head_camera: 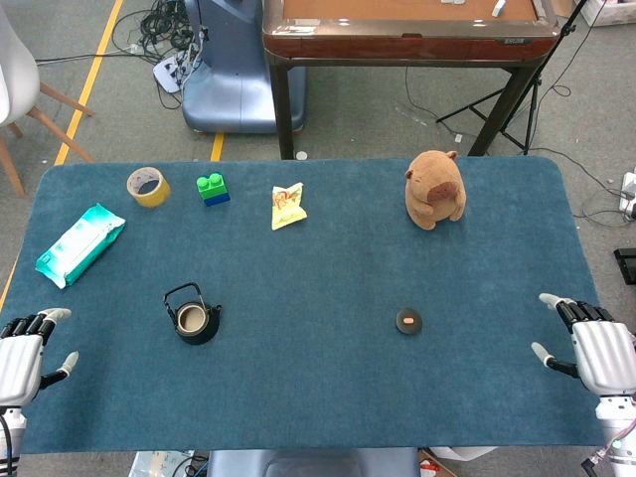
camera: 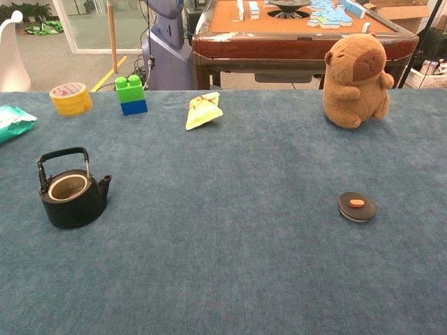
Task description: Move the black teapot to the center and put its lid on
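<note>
Left hand (head_camera: 22, 360) low at the near left edge of the table (head_camera: 318, 397), fingers spread and pointing inward, holding nothing. Right hand (head_camera: 596, 350) mirrored at the near right edge, fingers likewise apart, palm bare, nothing in it. Both resting over the blue cloth, well apart from everything else; neither seen in the chest view.

To the right of the left hand: black teapot (head_camera: 195, 318), upright on the left half of the table, mouth uncovered, pale inside showing, handle raised, spout toward the middle. Same teapot (camera: 71, 190) at the left in the chest view, standing alone.

Over on the right half: lid (head_camera: 408, 321), flat on the cloth, dark disc with an orange knob on top, well apart from the teapot. Seen again, lid (camera: 357, 206), at the right in the chest view.

Farther back, along the far edge: wipes packet (head_camera: 79, 242) at the left, roll of yellow tape (head_camera: 147, 186), green and blue block (head_camera: 212, 188), yellow snack packet (head_camera: 287, 206), brown plush toy (head_camera: 435, 189) sitting upright at the right. Beyond the table: wooden table (head_camera: 407, 25) and grey floor with cables.
</note>
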Robot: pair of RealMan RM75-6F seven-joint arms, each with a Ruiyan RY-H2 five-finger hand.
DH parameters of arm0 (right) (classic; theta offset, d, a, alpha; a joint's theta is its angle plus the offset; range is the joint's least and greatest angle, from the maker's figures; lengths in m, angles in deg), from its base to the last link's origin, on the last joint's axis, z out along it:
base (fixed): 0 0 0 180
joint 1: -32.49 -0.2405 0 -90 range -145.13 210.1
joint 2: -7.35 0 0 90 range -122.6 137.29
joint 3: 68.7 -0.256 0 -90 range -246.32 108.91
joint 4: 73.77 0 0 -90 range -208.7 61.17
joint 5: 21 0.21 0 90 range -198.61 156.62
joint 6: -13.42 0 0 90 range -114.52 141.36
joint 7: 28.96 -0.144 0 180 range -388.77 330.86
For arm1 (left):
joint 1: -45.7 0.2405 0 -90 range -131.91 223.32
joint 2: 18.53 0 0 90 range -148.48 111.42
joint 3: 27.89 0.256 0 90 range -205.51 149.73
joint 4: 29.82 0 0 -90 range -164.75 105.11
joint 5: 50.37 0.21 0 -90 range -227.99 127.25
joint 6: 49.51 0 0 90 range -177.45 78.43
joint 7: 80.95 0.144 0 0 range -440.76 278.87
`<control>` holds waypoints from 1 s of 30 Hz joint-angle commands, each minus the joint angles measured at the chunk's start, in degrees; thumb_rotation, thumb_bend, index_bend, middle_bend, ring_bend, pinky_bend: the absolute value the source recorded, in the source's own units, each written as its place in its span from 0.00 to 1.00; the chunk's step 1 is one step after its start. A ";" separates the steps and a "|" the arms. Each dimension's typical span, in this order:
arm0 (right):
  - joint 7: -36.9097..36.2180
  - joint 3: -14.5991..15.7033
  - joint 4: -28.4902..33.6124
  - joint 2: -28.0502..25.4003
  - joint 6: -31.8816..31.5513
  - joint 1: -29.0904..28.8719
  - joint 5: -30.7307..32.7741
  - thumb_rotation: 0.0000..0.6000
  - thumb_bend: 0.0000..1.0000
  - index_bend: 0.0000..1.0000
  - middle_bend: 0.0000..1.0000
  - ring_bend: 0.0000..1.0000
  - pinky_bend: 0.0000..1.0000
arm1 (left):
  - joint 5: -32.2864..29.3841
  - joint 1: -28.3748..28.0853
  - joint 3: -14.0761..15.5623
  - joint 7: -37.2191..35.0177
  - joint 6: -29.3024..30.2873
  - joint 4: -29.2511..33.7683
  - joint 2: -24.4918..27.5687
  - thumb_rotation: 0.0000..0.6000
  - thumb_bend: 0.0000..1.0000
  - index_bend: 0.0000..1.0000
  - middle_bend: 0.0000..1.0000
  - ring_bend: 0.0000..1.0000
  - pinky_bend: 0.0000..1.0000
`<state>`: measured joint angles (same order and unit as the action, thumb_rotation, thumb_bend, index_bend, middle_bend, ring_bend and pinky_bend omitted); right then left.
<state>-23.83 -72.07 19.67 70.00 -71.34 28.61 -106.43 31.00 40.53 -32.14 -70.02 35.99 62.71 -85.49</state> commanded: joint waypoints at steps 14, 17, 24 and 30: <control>1.25 -1.47 0.30 -0.45 -1.01 -0.62 -0.03 1.00 0.16 0.27 0.35 0.32 0.36 | 0.11 -2.47 -0.99 -4.68 -3.53 -1.40 0.77 1.00 0.25 0.25 0.27 0.25 0.21; 3.13 -2.39 0.51 -0.77 -1.62 -1.02 0.12 1.00 0.16 0.27 0.35 0.32 0.36 | -0.04 -4.12 -1.60 -6.38 -5.89 -1.79 1.58 1.00 0.25 0.25 0.27 0.25 0.21; 6.26 -4.79 1.91 -1.93 -1.92 -2.16 1.92 1.00 0.16 0.27 0.35 0.32 0.36 | -2.66 -9.83 -4.09 -13.44 -15.17 -2.48 3.86 1.00 0.25 0.26 0.27 0.25 0.21; 8.00 -6.12 2.76 -2.91 -2.39 -2.62 3.10 1.00 0.16 0.27 0.35 0.32 0.36 | -5.80 -14.76 -6.18 -13.54 -21.76 -2.35 4.12 1.00 0.25 0.29 0.27 0.25 0.21</control>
<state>-16.01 -78.05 22.27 67.27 -73.76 26.09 -103.54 26.35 27.27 -37.41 -83.55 15.81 60.40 -81.55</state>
